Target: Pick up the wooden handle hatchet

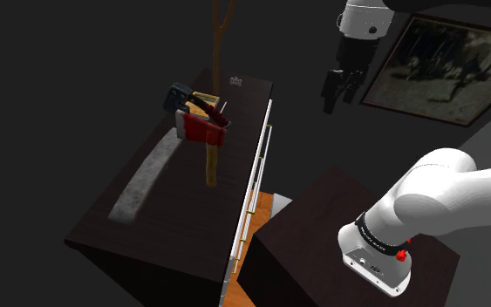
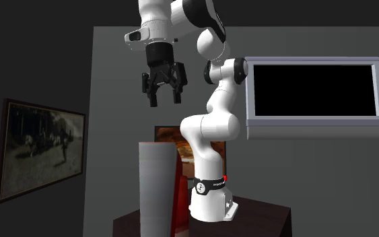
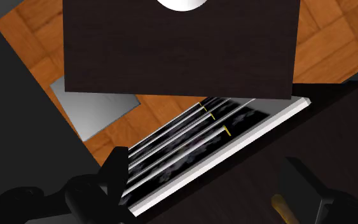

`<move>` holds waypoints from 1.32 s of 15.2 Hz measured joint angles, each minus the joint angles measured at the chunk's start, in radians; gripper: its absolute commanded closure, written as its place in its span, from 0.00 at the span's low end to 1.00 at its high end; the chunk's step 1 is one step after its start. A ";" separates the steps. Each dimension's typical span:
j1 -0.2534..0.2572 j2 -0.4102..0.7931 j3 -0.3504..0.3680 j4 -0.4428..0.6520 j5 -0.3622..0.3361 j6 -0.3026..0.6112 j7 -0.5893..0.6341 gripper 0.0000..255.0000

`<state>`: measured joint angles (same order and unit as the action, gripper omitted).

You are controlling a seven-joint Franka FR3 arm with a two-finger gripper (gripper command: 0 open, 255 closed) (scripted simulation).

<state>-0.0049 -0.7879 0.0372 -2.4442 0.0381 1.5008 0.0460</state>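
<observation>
**Gripper open, high in the air, well apart from hatchet**

Gripper [image 2: 165, 99] hangs high up, pointing down, fingers spread, nothing between them. In the wrist view the two fingers [image 3: 306, 188] stand wide apart, with bare space between.

Hatchet [image 1: 209, 157] is on the dark dresser [image 1: 182, 205] top, about mid-length, nearer the drawer-front edge. Red head sits at the shoulder view's upper end. Wooden handle runs from it toward that view's bottom. No contact with the gripper: in the shoulder view the gripper is far to the hatchet's right and higher, above the gap between dresser and stand [image 1: 309, 231].

Just behind the head are a dark grey-blue object [image 1: 180, 94] and a tan box [image 1: 205, 98], both close to or touching the head; can't tell which. A thin branch [image 1: 220, 35] rises behind them. A grey patch [image 1: 143, 187] lies on the dresser top, on the shoulder view's left of the handle.

Wrist view looks down on the stand top, wood floor [image 3: 34, 38], a grey mat [image 3: 95, 108] and the dresser's drawer fronts. A tan wooden end [image 3: 283, 209] lies on the dresser top by one finger, not touched; can't tell if it is the handle.

A painting [image 1: 435, 65] hangs on the wall behind the gripper.
</observation>
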 measured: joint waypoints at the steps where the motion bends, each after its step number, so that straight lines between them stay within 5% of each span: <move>1: 0.000 0.000 0.000 0.000 0.000 0.000 0.000 0.00; 20: 0.152 0.489 0.150 0.129 0.035 0.562 -0.131 0.00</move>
<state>0.1469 -0.2987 0.1868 -2.3152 0.0730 2.0628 -0.0847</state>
